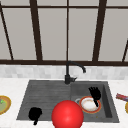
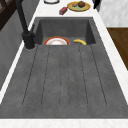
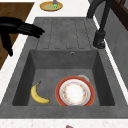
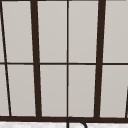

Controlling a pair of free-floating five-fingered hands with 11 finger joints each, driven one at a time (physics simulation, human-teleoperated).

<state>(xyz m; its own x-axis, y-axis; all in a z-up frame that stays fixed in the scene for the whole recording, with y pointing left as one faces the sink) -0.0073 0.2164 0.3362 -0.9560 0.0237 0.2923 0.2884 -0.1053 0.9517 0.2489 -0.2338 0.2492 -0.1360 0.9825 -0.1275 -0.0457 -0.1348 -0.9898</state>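
Where right hand [image 1: 95, 94] hovers, unlabelled plate [image 1: 90, 104], banana [image 3: 38, 95]

Two black hands: left hand [image 1: 35, 114] and right hand [image 1: 95, 93]. One dark grey stone sink [image 3: 72, 60] with one black curved faucet [image 1: 68, 72]. One white plate with an orange-red rim [image 3: 75, 92]. One yellow banana [image 3: 37, 94]. One big red ball [image 1: 67, 115]. Two yellow plates on the counter: one at left [image 1: 3, 104], one at right [image 2: 78, 6].
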